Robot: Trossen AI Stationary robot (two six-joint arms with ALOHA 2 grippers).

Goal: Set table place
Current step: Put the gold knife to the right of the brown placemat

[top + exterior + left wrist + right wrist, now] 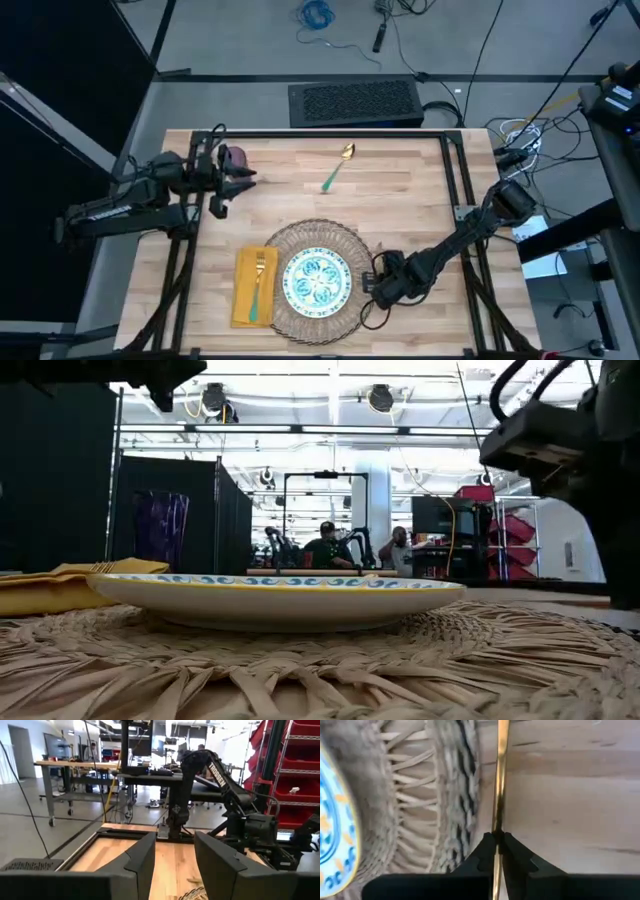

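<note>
The round wicker mat [343, 238] lies on the near-centre part of the plank table [420, 200]. The white plate with the teal pattern [315, 280] sits in the middle of the mat. In the low view the plate's rim stands just above the woven straw.

Just beside the mat, on the left arm's side, the yellow napkin [243, 292] lies flat. Its edge meets or slightly overlaps the mat's rim. The fork [260, 283] rests lengthwise on the napkin, tines pointing to the table's far side.

At the mat's opposite edge, the right gripper [374, 288] is low over the wood. Its fingers are pinched tight on a thin gold utensil shaft [500, 780]. The shaft runs along the mat's rim, just off the straw. Which utensil it is cannot be told.

Beyond the mat, well apart from it toward the far edge, the teal-handled spoon [337, 168] lies slantwise on bare planks.

Farther from the mat, toward the far left corner, stands the purple cup [236, 157]. The left gripper [243, 180] is just beside the cup. Its fingers [142, 862] are spread moderately with nothing between them. Whether it touches the cup cannot be told.
</note>
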